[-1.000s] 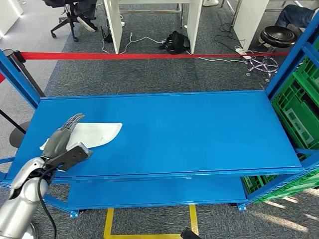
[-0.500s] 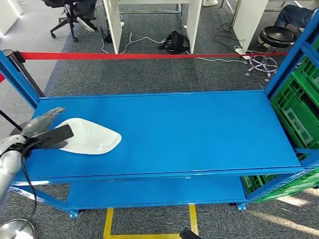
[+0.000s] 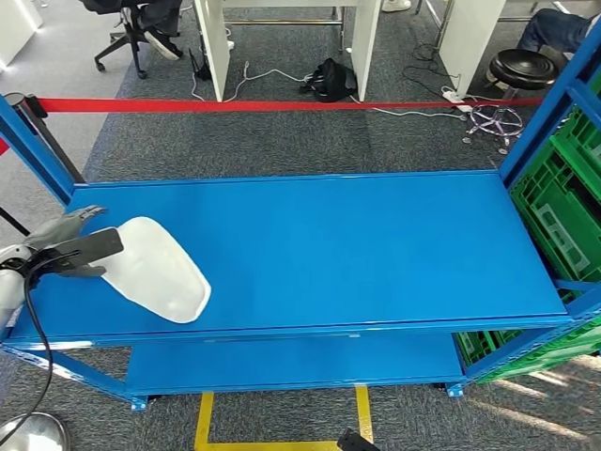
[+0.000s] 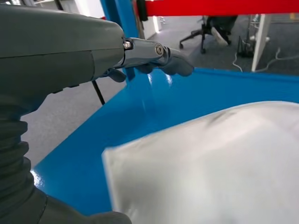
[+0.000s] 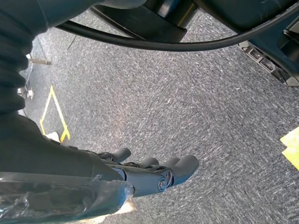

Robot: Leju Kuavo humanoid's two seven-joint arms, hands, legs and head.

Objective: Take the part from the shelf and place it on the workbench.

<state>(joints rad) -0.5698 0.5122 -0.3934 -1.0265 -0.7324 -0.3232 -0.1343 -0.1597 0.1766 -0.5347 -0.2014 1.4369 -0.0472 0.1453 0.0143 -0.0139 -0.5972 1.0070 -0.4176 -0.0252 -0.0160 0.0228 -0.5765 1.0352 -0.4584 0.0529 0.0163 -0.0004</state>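
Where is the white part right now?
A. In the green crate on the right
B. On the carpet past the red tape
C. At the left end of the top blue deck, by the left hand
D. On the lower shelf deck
C: the white part sits at the left end of the blue deck, with the left hand at its edge.

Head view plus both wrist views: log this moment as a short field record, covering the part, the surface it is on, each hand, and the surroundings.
part: white part, flat piece with one rounded end
surface: blue shelf, part near its left front edge
left hand: left hand at the part's left end, fingers extended; grip cannot be confirmed
right hand: right hand over grey carpet, holding nothing, fingers loosely together
surroundings: green crates at right, red barrier tape behind
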